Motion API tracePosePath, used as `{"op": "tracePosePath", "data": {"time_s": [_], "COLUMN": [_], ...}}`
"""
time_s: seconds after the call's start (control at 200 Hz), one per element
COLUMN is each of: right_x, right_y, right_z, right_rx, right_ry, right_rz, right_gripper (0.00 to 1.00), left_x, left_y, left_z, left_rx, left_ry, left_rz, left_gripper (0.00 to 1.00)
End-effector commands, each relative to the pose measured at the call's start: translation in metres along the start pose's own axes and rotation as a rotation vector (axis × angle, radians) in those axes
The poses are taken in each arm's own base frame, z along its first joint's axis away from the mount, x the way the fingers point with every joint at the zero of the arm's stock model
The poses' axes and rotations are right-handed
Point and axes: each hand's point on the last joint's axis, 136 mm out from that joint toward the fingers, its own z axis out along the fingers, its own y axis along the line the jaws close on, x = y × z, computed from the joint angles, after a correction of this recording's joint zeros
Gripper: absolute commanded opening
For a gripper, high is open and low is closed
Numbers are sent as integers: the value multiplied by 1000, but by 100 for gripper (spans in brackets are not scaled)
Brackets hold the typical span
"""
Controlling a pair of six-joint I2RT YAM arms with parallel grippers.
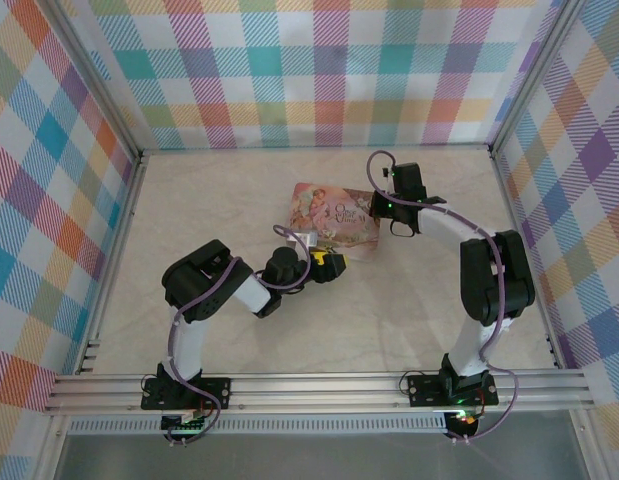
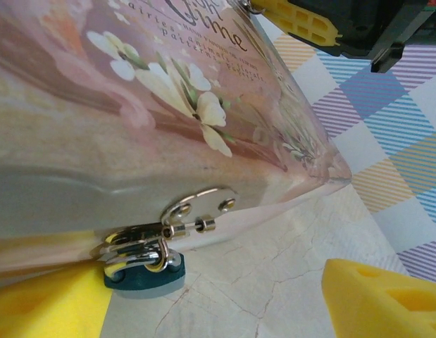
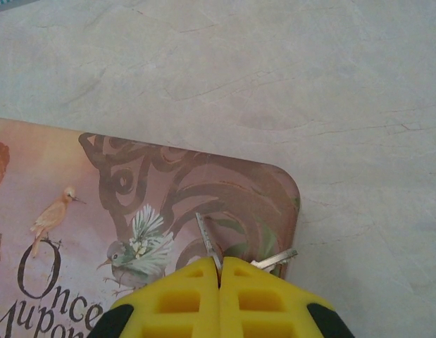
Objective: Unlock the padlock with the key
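**1. Left gripper**: released, with its yellow fingers spread wide. It sits low at the tin's near side, facing the hasp. Risk: nothing steadies the lock. Closing off-centre could catch the hasp or shove the tin.

**2. Padlock**: small and bluish-dark, hung by its shackle through the silver hasp on the tin's side wall. Its body is at table level, just beside one left finger, and is not gripped. The keyhole cannot be made out. Risk: a loose body would likely swing away from the key's push.

**3. Tin**: pink, lying flat on the table between the two grippers. Risk: side pressure may slide it and carry the lock out of line.

**4. Key**: a thin grey blade jutting tilted from the right fingertips over the lid's corner, apart from the padlock. A second metal piece sticks out sideways beside it. Risk: the blade is pinched at its end, so it may twist or slip on contact. A tilted blade would miss the keyhole.

**5. Right gripper**: clenched on the key above the tin's right corner. Risk: it may scrape the lid on the way down.
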Motion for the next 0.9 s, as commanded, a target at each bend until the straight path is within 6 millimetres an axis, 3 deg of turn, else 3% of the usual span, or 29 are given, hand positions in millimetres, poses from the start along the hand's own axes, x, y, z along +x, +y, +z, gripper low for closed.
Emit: {"op": "tracePosePath", "data": {"time_s": [0.0, 0.235, 0.445, 0.64, 0.895], "right_x": [-3, -4, -2, -1, 0], "right_y": [9, 12, 10, 10, 10], "right_z": [-10, -11, -11, -11, -12], "right_rx": [-28, -41, -36, -38, -40], "right_ry": [-19, -25, -20, -21, -17], "right_rz": [-11, -9, -9, -10, -7], "right_gripper": [0, 0, 0, 0, 0], "left_x": [-6, -4, -11, -16, -17], "left_y": [12, 5, -20, -19, -21], "left_z": [2, 9, 1, -4, -2], "left_rx": [-96, -108, 74, 100, 135], "left_ry": [-22, -11, -20, -22, -25], "left_rz": [17, 50, 51, 39, 5], "left_gripper": [83, 86, 73, 63, 60]}}
